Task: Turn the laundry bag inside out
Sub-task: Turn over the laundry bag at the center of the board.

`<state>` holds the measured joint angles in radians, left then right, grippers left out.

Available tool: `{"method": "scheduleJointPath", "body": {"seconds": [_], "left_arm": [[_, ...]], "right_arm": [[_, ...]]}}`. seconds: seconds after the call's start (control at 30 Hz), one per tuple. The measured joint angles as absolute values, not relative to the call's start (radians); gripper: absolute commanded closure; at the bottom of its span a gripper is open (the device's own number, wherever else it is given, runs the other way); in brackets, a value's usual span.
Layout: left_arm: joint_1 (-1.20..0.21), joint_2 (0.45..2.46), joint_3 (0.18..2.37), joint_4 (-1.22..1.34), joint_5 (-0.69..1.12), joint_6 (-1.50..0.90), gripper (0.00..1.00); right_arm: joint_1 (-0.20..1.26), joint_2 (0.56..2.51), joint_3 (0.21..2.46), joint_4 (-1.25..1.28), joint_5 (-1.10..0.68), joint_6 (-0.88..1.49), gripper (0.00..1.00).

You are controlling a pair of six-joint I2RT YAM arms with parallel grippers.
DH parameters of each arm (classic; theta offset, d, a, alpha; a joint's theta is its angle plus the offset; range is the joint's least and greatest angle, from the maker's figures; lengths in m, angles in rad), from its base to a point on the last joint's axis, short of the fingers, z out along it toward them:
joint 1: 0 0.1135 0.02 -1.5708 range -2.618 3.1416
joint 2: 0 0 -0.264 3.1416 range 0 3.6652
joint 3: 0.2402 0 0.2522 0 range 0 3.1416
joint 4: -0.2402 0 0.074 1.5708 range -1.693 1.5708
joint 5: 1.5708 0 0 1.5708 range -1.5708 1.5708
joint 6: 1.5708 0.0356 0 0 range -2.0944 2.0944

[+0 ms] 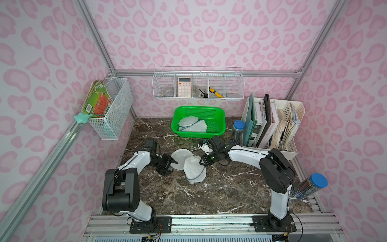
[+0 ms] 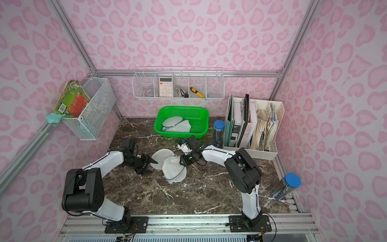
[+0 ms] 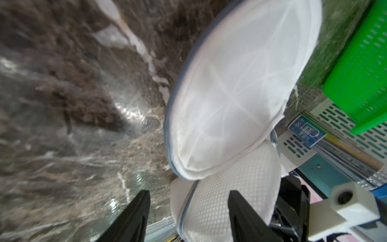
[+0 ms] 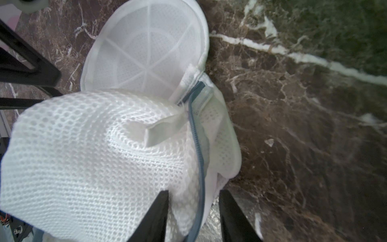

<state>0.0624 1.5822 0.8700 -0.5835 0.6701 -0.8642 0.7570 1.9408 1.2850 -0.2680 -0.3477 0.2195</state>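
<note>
On tabletop (image 1: 209, 194): laundry bag (image 1: 193, 170) between left pincer (image 1: 172, 167) and right pincer (image 1: 202, 162); basket (image 1: 176, 127) behind.

A blue label (image 3: 306, 131) on the clear tube (image 3: 351, 163) shows "50"; its other print is illegible.

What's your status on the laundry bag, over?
Left claw open beside round panel. Right claw part open around laundry bag at zipper edge. Bag domed on table. Green basket behind, apart.
</note>
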Motion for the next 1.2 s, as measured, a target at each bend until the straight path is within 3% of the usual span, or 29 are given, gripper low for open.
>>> {"method": "scheduleJointPath", "body": {"seconds": [0.2,0.27,0.4,0.43,0.6,0.87,1.2], "left_arm": [[0.065,1.649,0.834,-0.456,0.686,-0.971,0.45],[0.065,1.668,0.828,-0.426,0.692,-0.997,0.57],[0.065,1.695,0.826,-0.353,0.708,-1.041,0.97],[0.065,1.694,0.829,-0.342,0.711,-1.052,1.0],[0.065,1.626,0.896,-0.366,0.702,-1.07,1.0],[0.035,1.454,1.143,-0.586,0.588,-1.014,1.0],[-0.002,1.362,1.198,-0.713,0.52,-0.996,1.0]], "right_arm": [[0.757,1.94,1.286,-0.269,-0.341,0.213,0.57],[0.757,1.94,1.287,-0.269,-0.34,0.213,0.59],[0.76,1.94,1.288,-0.27,-0.333,0.209,0.63],[0.761,1.94,1.288,-0.273,-0.329,0.209,0.61],[0.763,1.913,1.294,-0.302,-0.306,0.206,0.47],[0.694,1.808,1.298,-0.284,-0.286,0.268,0.35],[0.661,1.826,1.293,-0.212,-0.395,0.347,0.27]]}}
